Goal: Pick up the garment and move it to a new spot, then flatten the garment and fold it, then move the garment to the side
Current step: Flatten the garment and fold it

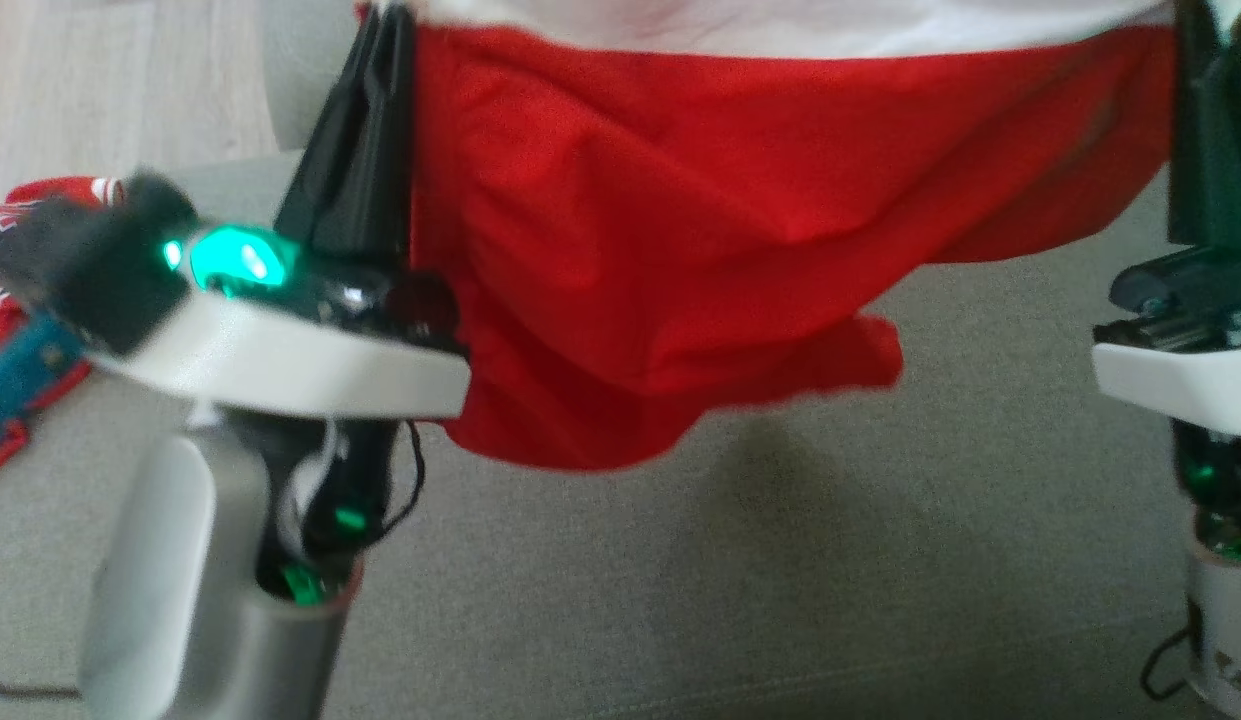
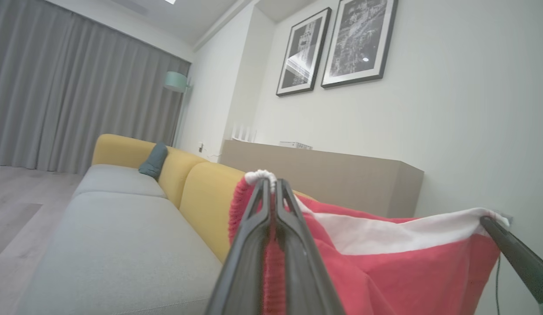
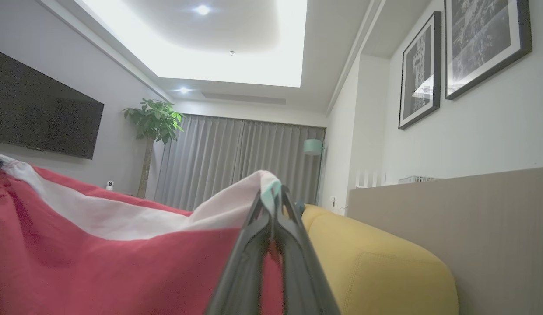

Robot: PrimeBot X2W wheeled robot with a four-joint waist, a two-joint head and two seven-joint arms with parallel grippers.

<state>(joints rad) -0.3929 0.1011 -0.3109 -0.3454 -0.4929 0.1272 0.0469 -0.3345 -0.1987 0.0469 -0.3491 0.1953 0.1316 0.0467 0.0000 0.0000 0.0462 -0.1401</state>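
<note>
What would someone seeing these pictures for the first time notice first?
The red garment with a white band, hanging stretched between the left hand and the right hand, each shut on an upper corner, above the grey sofa seat. Next, the yellow sofa backrest behind it.

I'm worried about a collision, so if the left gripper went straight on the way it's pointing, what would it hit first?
Besides the red garment it clamps, the left gripper looks aimed at the tan cabinet behind the yellow sofa back, probably clearing that backrest; depth is unclear.
</note>
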